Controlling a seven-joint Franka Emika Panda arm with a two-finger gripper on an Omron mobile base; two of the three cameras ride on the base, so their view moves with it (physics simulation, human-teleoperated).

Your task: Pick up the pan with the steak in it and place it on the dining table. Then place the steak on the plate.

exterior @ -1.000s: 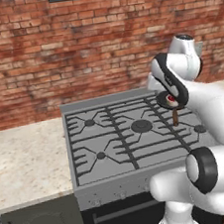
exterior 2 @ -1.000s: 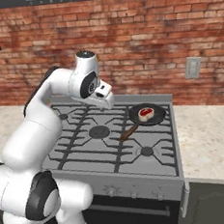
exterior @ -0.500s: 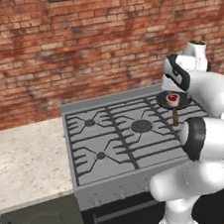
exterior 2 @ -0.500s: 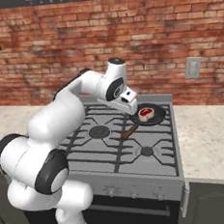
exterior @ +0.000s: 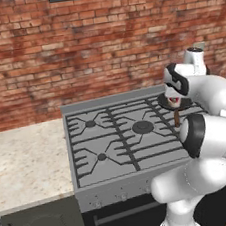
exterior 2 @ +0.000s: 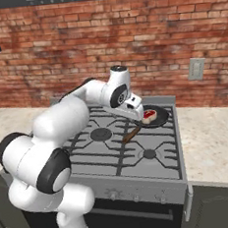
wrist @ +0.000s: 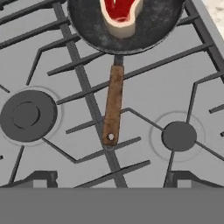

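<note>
On the rear right burner of the stove: pan seated, steak inside, wooden handle pointing forward; gripper now swung over from mid-stove, poised above handle, jaws spread wide, empty; grasp pending.

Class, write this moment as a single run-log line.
phase: approach | gripper: open, above pan handle, holding nothing | pan: on stove back burner | steak: in pan
</note>
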